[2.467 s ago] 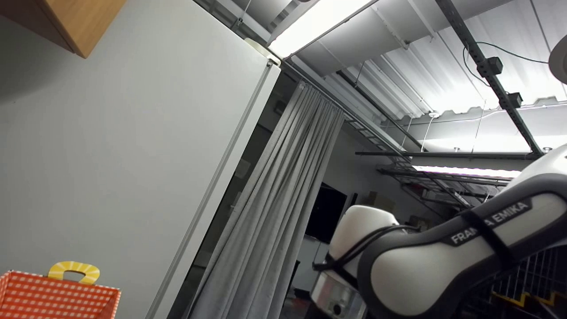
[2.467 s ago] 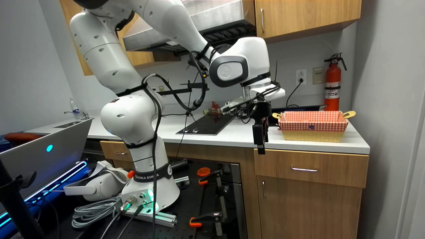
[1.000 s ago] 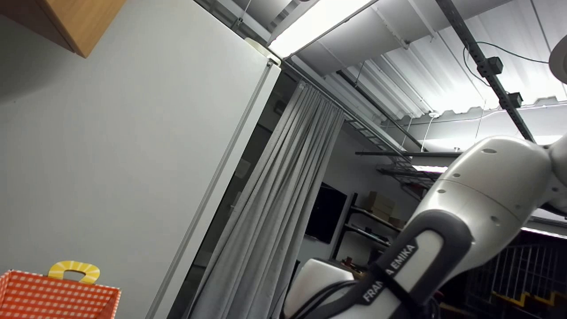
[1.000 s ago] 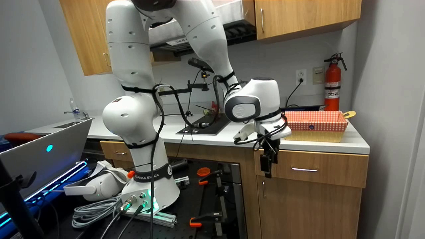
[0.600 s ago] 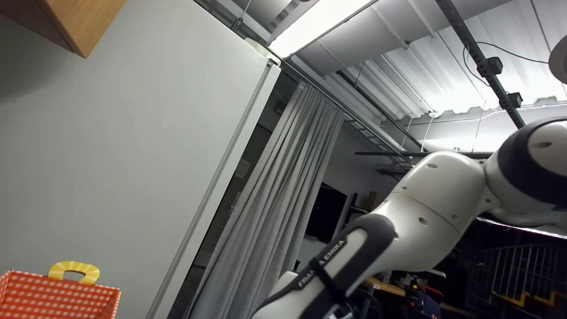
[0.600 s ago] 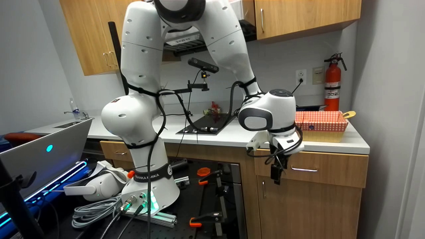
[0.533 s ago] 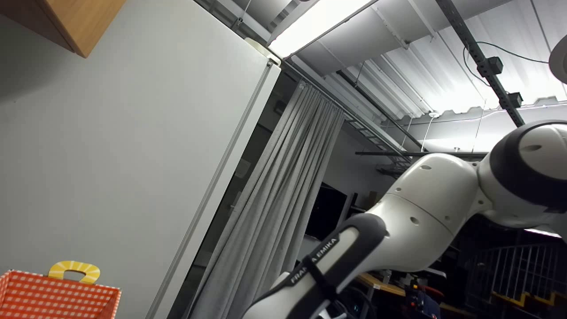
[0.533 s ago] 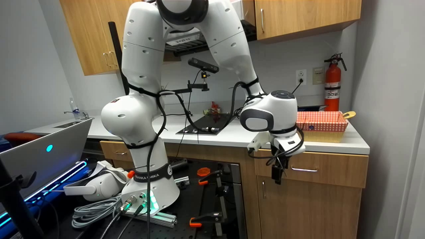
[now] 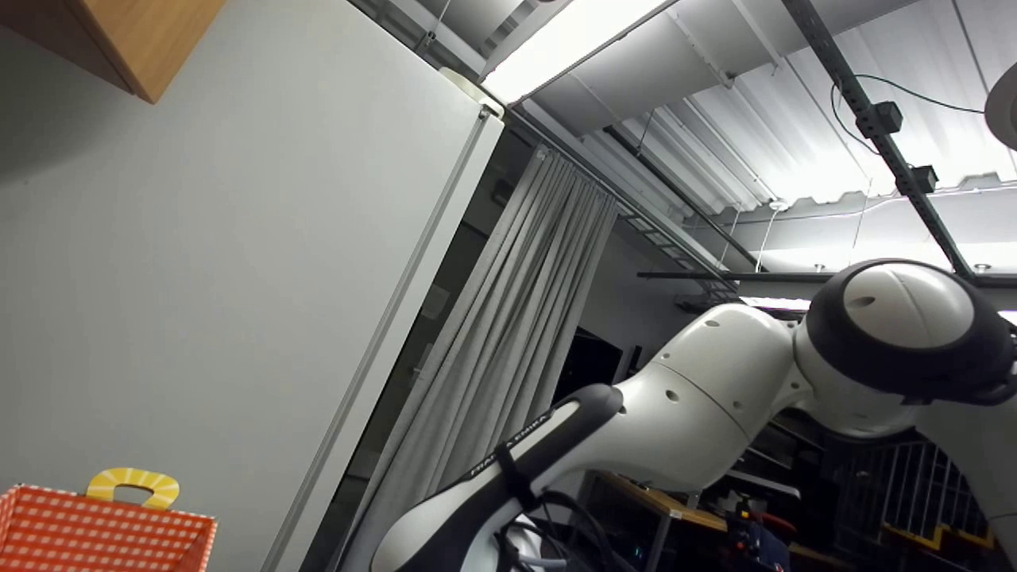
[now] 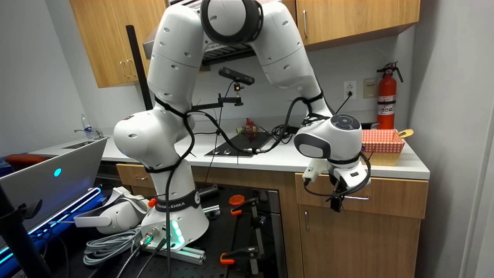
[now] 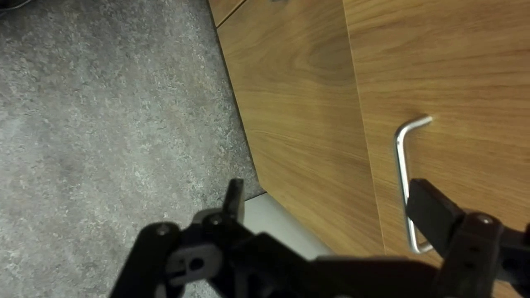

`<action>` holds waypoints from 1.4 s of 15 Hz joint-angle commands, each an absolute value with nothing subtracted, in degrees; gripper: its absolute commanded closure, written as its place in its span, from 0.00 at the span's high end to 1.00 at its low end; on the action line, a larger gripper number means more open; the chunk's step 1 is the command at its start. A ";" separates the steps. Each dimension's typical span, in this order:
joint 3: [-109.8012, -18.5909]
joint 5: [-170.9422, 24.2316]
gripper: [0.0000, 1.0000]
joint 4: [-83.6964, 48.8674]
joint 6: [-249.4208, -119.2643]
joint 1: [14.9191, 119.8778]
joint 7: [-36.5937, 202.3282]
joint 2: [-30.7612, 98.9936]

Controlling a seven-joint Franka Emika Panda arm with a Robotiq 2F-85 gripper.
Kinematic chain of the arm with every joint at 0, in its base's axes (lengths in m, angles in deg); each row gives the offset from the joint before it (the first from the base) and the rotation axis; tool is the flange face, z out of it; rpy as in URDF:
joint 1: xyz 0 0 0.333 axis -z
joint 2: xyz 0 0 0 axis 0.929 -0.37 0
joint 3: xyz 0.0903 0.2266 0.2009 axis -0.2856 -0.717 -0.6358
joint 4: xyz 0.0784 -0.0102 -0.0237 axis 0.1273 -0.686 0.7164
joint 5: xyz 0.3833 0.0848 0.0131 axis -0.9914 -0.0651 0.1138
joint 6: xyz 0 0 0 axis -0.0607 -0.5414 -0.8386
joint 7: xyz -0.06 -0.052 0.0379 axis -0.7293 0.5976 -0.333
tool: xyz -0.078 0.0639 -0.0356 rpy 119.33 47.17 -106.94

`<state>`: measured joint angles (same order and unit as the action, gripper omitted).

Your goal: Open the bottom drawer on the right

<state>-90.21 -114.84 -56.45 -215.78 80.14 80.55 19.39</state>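
Observation:
A wooden drawer [image 10: 397, 197] sits under the countertop at the right in an exterior view; its front is flush and closed. Its metal bar handle [image 10: 359, 198] is partly covered by my gripper [image 10: 336, 202]. Below it is a wooden door [image 10: 362, 247] with an upright handle [image 10: 307, 220]. In the wrist view, my gripper [image 11: 329, 194] is open and empty, with its fingers wide apart. The right finger overlaps the drawer handle [image 11: 402, 169] in the picture; whether they touch cannot be told. The left finger is over the floor. The drawer front [image 11: 455, 82] fills the right side.
A red checked basket [image 10: 382, 141] stands on the white countertop [image 10: 409, 168], just behind my wrist; it also shows in an exterior view [image 9: 111, 528]. A fire extinguisher [image 10: 386, 100] is behind it. A grey wall [image 10: 455, 154] bounds the right. Orange-tipped clamps [image 10: 241, 255] are near the base.
My arm has moved right and lower in an exterior view, from above the counter edge to before the drawer handle. The drawer has stayed closed.

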 commanded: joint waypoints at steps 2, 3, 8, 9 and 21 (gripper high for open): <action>-89.46 -116.25 1.00 -55.46 -215.36 79.61 78.96 18.75; -89.56 -116.24 1.00 -55.31 -215.41 79.72 78.89 18.54; -90.34 -116.71 1.00 -54.71 -216.34 80.02 77.96 17.61; -91.12 -117.16 1.00 -54.30 -216.48 80.53 77.24 17.16; -98.69 -115.83 1.00 -49.91 -227.70 85.34 69.77 6.51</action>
